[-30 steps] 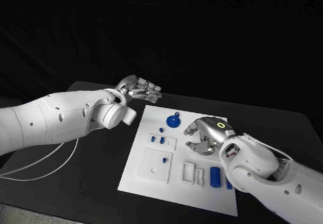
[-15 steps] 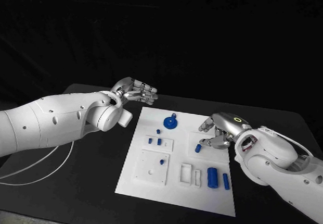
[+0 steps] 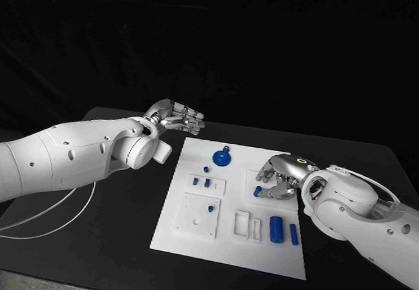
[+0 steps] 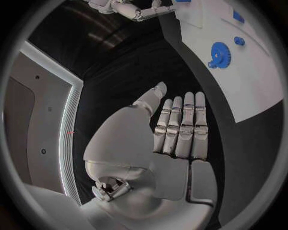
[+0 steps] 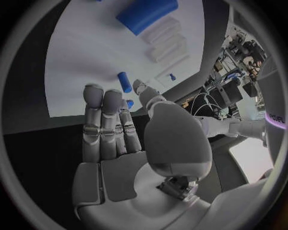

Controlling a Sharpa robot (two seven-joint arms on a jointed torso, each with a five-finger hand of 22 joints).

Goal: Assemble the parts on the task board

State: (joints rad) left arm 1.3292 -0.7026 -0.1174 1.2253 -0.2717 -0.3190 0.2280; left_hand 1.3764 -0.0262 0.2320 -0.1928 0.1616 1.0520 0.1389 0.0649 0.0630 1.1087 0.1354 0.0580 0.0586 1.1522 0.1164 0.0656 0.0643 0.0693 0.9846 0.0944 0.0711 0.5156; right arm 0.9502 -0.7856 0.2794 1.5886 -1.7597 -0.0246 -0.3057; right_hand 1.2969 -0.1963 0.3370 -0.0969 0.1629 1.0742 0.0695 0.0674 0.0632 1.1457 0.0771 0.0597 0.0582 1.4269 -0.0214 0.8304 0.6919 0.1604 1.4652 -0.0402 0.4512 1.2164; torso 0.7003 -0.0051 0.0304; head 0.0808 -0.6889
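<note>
Lying flat at the centre of the head view, the white rectangular task board (image 3: 223, 244) rests on the black desk (image 3: 364, 164). Near its upper edge sits a blue toothed gear (image 3: 224, 158); two blue cylinders (image 3: 278, 229) lie toward its lower right. Right of centre, the right robot hand (image 3: 278, 179) hovers over the board with fingers curled beside a small blue peg (image 3: 258, 191), whether gripping it I cannot tell. Upper left, off the board, the left robot hand (image 3: 180, 115) holds nothing, fingers straight and side by side.
</note>
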